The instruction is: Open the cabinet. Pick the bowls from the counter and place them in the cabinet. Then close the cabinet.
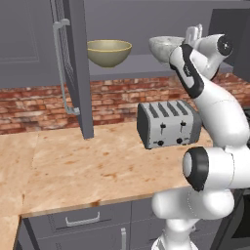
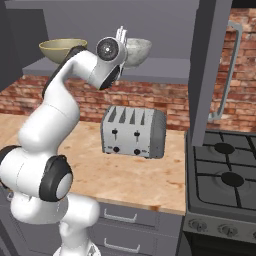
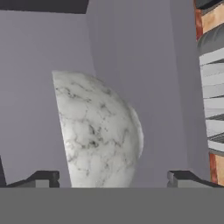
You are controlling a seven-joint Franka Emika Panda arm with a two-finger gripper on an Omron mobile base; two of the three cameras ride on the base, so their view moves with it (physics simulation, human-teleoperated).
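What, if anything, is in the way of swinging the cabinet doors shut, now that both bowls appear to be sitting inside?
The claw itself: it is open around the white marbled bowl on the cabinet shelf, beside the olive bowl. The arm reaches in between the open doors, so it must withdraw first. Nothing else visibly blocks them.

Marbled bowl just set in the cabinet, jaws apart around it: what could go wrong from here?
1. The gripper sits close to the white marbled bowl, a fingertip on either side; a skewed retreat might drag or tip it off the cabinet shelf.
2. Both cabinet doors stand open; the arm could clip one while withdrawing.
3. The olive bowl rests near the shelf's front, so a swinging door might catch it.
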